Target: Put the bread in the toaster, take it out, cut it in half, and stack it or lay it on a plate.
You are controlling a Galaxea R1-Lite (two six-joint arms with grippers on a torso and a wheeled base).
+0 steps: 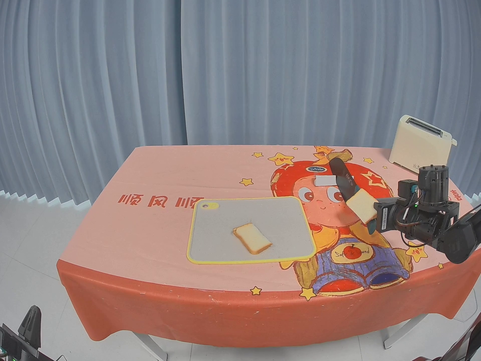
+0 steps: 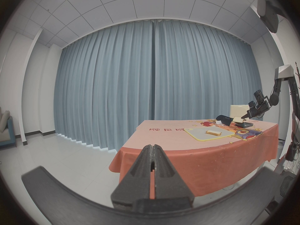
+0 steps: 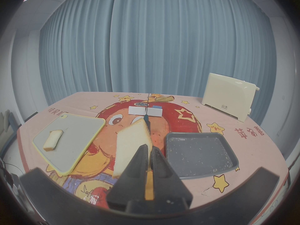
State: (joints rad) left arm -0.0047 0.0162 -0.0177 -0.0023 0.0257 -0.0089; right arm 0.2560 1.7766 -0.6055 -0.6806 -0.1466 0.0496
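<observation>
The right claw gripped 1 bread half above the worktop, near the dark plate's edge. The other half lay on the cutting board, away from its edges. The left claw hung closed and empty, off the worktop.

A salmon-pink tablecloth with yellow stars, red characters and a red-haired cartoon figure, a grey yellow-rimmed cutting board, a white tan-crusted bread half at centre, a like-coloured second bread half at right, a cream toaster, a speckled dark-grey tray, pleated blue-grey curtains.
</observation>
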